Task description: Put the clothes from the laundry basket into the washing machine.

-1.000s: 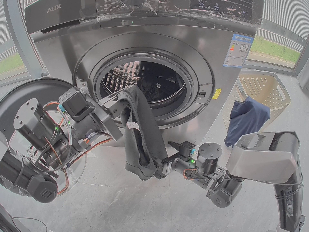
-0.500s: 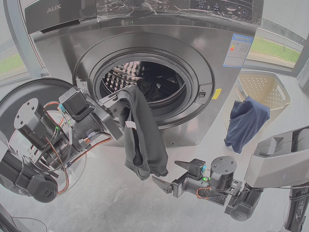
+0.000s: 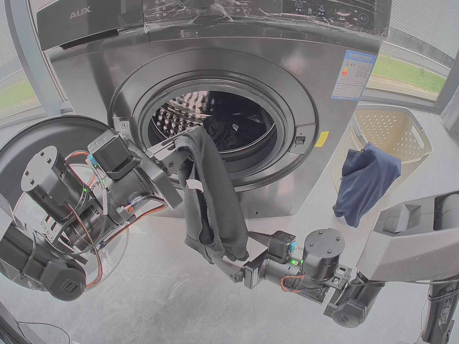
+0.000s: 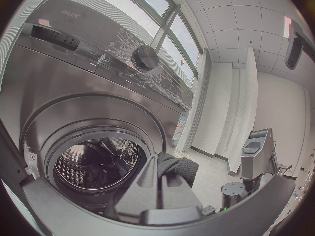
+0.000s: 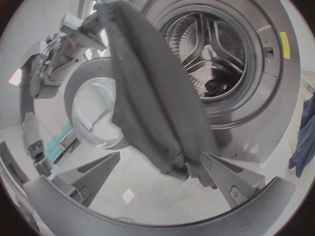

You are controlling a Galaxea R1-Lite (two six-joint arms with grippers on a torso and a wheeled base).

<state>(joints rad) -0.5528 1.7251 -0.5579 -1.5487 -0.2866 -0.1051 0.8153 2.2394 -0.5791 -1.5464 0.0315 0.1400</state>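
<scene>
I see a pale grey floor (image 3: 143, 302) of large smooth tiles, bright with daylight. Tall windows (image 4: 157, 10) in grey frames rise to a ceiling (image 4: 236, 13) of white square panels. Through the glass at the floor's far right edge lies a strip of green grass (image 3: 406, 75), with more at the far left behind a grey frame post (image 3: 28, 58), and a plain white wall (image 4: 282, 115) with a dark skirting meets the windows at a corner.
</scene>
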